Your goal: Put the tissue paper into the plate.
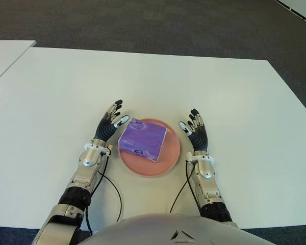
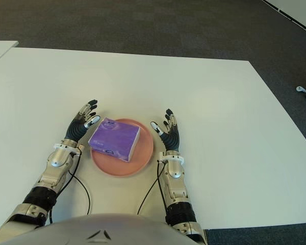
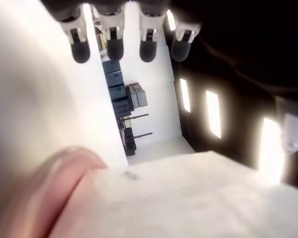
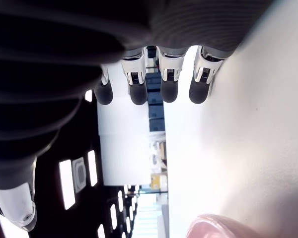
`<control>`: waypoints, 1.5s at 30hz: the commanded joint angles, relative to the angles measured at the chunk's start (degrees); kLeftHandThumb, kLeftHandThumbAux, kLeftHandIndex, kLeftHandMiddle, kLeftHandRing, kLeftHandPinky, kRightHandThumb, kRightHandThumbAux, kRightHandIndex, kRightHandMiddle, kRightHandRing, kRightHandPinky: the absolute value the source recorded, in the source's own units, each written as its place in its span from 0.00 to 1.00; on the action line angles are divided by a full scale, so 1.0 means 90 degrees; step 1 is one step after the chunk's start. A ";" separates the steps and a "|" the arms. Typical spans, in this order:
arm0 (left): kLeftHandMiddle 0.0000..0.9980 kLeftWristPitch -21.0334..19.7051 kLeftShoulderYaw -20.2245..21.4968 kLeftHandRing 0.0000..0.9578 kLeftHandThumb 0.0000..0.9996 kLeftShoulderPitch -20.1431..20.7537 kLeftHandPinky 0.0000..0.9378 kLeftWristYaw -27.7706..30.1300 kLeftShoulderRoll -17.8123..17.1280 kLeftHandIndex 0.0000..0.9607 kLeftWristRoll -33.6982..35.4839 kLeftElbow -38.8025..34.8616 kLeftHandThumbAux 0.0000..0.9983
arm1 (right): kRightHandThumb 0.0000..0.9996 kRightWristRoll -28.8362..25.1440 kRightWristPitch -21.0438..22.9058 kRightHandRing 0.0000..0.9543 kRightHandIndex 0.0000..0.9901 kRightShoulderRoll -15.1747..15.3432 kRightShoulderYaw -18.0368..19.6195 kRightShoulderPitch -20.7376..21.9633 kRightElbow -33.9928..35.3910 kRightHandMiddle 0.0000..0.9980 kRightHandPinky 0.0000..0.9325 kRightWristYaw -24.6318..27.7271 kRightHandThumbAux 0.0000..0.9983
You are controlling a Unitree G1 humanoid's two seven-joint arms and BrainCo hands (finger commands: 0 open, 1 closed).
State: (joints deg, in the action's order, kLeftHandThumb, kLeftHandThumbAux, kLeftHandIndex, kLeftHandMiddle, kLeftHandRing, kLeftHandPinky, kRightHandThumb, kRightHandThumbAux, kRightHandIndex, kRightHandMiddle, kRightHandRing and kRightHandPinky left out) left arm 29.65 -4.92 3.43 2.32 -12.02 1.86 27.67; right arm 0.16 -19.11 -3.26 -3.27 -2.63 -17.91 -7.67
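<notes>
Left eye view is showing a white table (image 1: pixel 56 92) on dark carpet (image 1: pixel 143 20). One purple tissue pack (image 1: pixel 143 139) is lying in one pink plate (image 1: pixel 163 164), frame centre. Left hand (image 1: pixel 108 126) and right hand (image 1: pixel 196 133) are flanking it, fingers spread wide, holding nothing.

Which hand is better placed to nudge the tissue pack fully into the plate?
Left. The left hand is right beside the tissue pack, which overhangs the plate there; the right hand is farther away.
</notes>
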 commanded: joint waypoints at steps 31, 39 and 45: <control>0.00 -0.0448 0.0922 0.00 0.00 -0.0387 0.00 -0.0772 0.0491 0.00 -0.0446 -0.0091 0.41 | 0.12 -0.0067 0.0864 0.00 0.00 -0.0151 0.0041 -0.0647 -0.0541 0.00 0.00 0.0060 0.62; 0.00 -0.0732 0.0962 0.00 0.00 -0.0500 0.00 -0.0939 0.0517 0.00 -0.0611 -0.0247 0.43 | 0.13 -0.0052 0.0843 0.00 0.00 -0.0129 0.0059 -0.0625 -0.0554 0.00 0.00 0.0048 0.60; 0.00 -0.0853 0.0979 0.00 0.00 -0.0540 0.00 -0.0962 0.0535 0.00 -0.0637 -0.0196 0.43 | 0.12 -0.0073 0.0902 0.00 0.00 -0.0110 0.0101 -0.0602 -0.0525 0.00 0.00 0.0045 0.61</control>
State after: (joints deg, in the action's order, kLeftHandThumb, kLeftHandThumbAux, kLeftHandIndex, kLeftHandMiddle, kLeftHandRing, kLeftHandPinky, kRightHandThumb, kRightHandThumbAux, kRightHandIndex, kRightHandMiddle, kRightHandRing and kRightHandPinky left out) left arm 24.05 3.65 0.32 -5.80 -7.71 -3.39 24.83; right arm 0.10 -18.58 -3.22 -3.04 -3.35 -17.17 -7.27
